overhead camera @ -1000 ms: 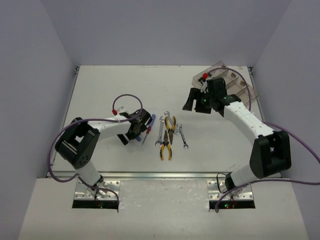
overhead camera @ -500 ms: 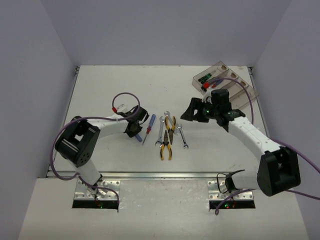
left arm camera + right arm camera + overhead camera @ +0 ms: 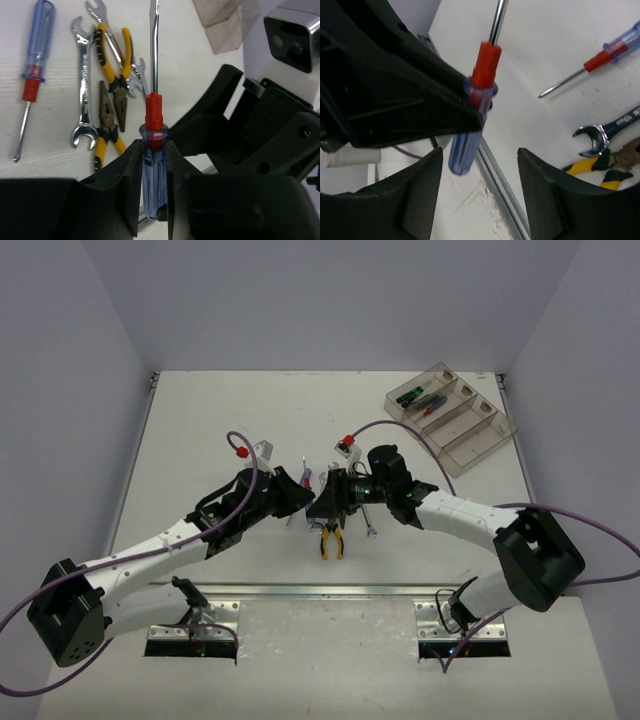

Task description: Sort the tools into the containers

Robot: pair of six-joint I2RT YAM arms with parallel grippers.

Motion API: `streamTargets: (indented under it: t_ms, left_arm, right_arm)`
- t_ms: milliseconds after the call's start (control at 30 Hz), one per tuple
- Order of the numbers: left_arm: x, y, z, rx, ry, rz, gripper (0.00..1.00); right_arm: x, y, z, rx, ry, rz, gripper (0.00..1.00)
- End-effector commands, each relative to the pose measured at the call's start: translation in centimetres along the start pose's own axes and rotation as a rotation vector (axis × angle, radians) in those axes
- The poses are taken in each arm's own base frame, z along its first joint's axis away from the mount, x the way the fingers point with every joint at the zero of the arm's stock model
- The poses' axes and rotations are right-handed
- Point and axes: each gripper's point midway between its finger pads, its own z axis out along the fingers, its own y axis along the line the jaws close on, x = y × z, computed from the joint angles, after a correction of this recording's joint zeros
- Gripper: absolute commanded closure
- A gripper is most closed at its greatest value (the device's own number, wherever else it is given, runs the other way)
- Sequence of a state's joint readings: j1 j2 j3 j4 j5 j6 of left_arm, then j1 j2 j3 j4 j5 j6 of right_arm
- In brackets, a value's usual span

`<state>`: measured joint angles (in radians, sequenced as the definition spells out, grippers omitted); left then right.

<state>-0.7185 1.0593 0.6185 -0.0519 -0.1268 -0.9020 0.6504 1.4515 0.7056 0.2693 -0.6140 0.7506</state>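
Left gripper (image 3: 152,150) clamps the blue-and-red screwdriver (image 3: 153,116) by its handle, which is plain in both wrist views but only partly visible from above. Right gripper (image 3: 480,200), spread wide, sits just beside that handle. Pliers (image 3: 119,102) lie beneath; bins (image 3: 480,427) stand far right.

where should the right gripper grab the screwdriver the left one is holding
Probably on the free lower end of the screwdriver's blue handle: the left gripper pinches the handle nearer the collar. Bring the open right gripper in from the side, jaws across the free end of the handle.
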Motion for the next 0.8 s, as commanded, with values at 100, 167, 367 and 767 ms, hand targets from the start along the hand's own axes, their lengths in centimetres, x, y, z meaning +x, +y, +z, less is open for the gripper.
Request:
streamTargets:
  t_ms: [100, 167, 367, 767]
  left_arm:
    - [1.2, -7.4, -2.3, 0.356, 0.038, 0.020, 1.00]
    - [1.5, -7.7, -2.3, 0.374, 0.048, 0.010, 1.00]
    - [1.5, -8.0, -2.3, 0.380, 0.035, 0.001, 0.94]
    - [-6.7, 0.4, -6.6, -0.283, -0.214, 0.148, 0.00]
  right_arm:
    - [-2.2, 2.6, -0.1, -0.104, -0.148, -0.033, 0.64]
    - [-2.2, 2.3, -0.4, -0.086, -0.176, -0.029, 0.65]
    - [-2.4, 2.0, -1.0, -0.050, -0.220, 0.001, 0.99]
    - [-7.3, -13.5, -10.4, 0.701, -0.400, 0.264, 1.00]
